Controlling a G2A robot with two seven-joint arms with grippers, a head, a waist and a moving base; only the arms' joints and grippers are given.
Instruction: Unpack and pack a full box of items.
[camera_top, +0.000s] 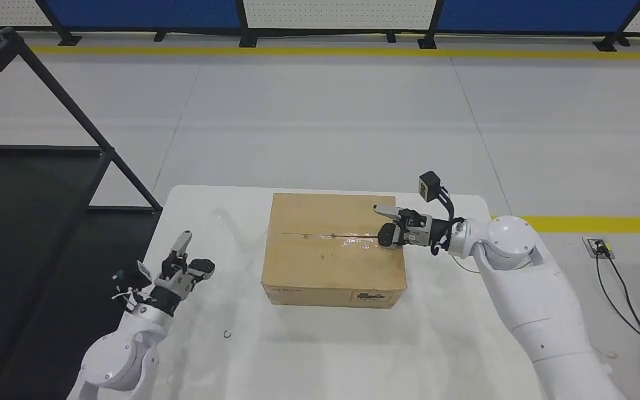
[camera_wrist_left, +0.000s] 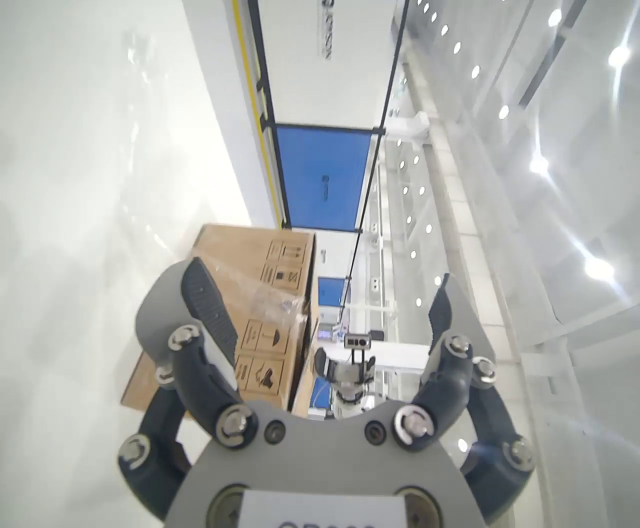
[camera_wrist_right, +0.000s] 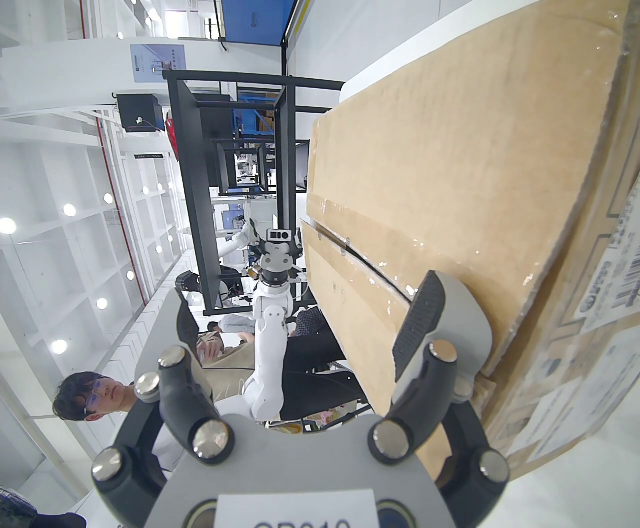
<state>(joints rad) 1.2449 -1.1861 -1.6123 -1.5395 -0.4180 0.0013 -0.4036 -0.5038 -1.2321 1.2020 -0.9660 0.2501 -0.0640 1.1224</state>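
Observation:
A closed brown cardboard box (camera_top: 335, 250) stands in the middle of the white table (camera_top: 470, 340); its two top flaps meet at a seam with bits of clear tape. My right gripper (camera_top: 386, 226) is open at the box's right end. In the right wrist view the gripper (camera_wrist_right: 300, 320) has one finger pad (camera_wrist_right: 420, 320) lying on the box top (camera_wrist_right: 450, 175) at the seam, the other off the box. My left gripper (camera_top: 192, 255) is open and holds nothing, well above the table left of the box. The left wrist view shows it (camera_wrist_left: 320, 295) pointing toward the box's end face (camera_wrist_left: 260, 260).
A small dark ring-like piece (camera_top: 228, 334) lies on the table in front of the left arm. A black metal frame (camera_top: 60, 120) stands off the table's left side. Bare table lies in front of the box and to its right.

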